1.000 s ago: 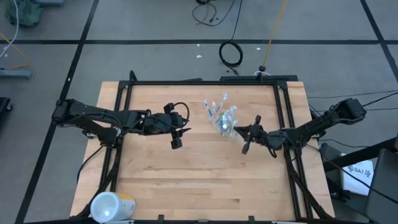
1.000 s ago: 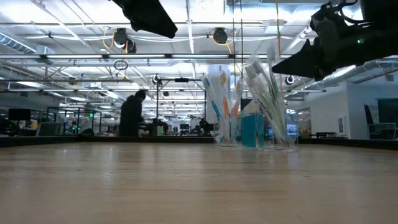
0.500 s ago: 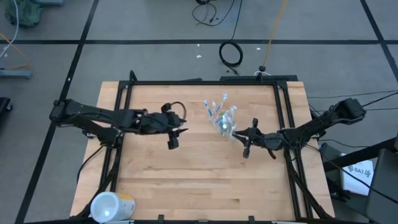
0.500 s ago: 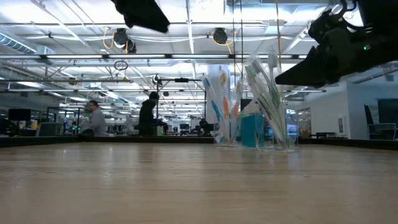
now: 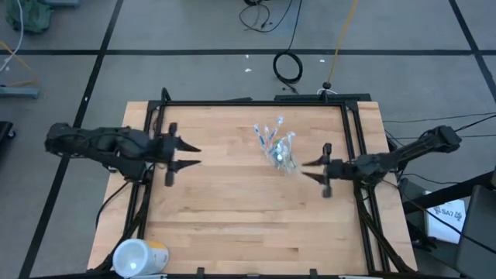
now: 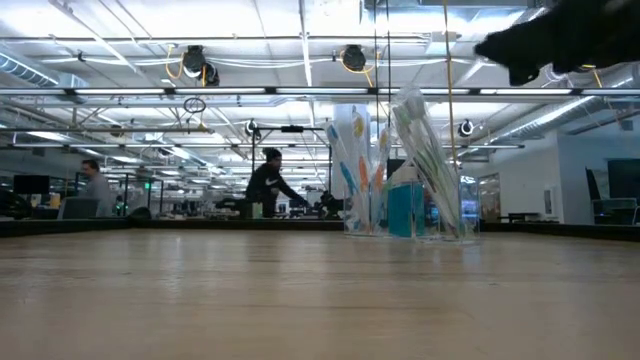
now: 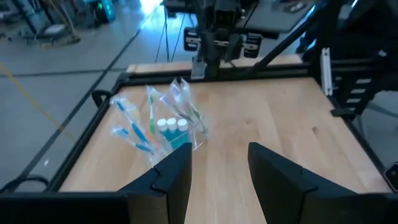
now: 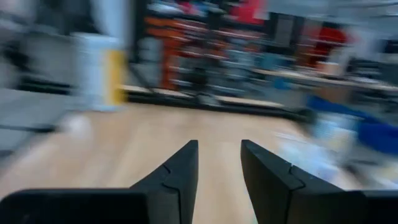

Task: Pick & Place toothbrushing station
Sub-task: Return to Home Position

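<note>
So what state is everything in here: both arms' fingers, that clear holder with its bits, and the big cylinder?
Left gripper: fingers open, empty, over the table's left part.
Right gripper: fingers open, empty, beside the organizer.
Clear organizer: upright, filled.
Toothbrushes: standing in the organizer, leaning.
Toothpaste tubes: in the organizer, caps up.
White and yellow cylinder: upright at the table's corner.

Pale wooden bench (image 5: 232, 217), boards running its length, boxed in by a black metal frame (image 5: 256, 102). Large white and yellow cylinder (image 5: 139, 256) upright at the bench's near-left corner, open top facing up. Grey floor beyond the far edge: coiled black cable (image 5: 288, 67), thin yellow cord (image 5: 339, 43), loose dark wires (image 5: 267, 14). Low view: open hall under ceiling trusses, one person (image 6: 268, 185) leaning at a desk, another (image 6: 95, 185) far left
</note>
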Controlling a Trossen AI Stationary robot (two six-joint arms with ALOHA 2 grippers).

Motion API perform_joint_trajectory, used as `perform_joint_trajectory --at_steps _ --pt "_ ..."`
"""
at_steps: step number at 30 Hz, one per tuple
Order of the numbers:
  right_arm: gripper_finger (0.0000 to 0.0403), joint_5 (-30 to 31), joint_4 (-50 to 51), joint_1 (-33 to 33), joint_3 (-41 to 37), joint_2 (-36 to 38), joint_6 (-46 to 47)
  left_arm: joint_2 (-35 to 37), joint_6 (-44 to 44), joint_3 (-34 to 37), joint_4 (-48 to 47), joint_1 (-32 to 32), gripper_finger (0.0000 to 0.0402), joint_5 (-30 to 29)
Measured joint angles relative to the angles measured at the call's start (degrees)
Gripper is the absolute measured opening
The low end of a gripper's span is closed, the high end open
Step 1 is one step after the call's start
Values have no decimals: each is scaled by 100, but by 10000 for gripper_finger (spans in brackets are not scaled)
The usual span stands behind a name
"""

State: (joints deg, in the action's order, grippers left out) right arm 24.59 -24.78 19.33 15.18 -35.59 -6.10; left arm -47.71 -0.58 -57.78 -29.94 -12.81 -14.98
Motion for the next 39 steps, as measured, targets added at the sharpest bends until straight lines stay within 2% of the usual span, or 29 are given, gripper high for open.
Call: perform_joint_trajectory --at_steps 2,4,8,12,23,27,30,39 --pt "116 -670 391 4 0 503 159 355 20 272 115 -56 163 0" --pt "114 -972 736 4 0 967 335 718 31 589 204 -90 164 -2" --pt "108 -1007 1524 2 1 1726 489 1408 267 1333 631 -138 163 7" --pt "100 -1423 2260 2 0 2230 500 2053 602 2048 1035 -154 163 96" --pt "80 -1624 2855 2 0 2662 364 3475 1061 3805 2126 -147 164 161" --pt "74 -2155 2960 2 -21 2828 380 3840 1216 4288 2481 -147 164 164" --pt "69 -2322 2930 2 -161 3004 380 4025 1302 4592 2741 -147 164 164" --pt "59 -2320 2804 0 -745 3553 379 4185 1528 5535 3775 -147 163 162"
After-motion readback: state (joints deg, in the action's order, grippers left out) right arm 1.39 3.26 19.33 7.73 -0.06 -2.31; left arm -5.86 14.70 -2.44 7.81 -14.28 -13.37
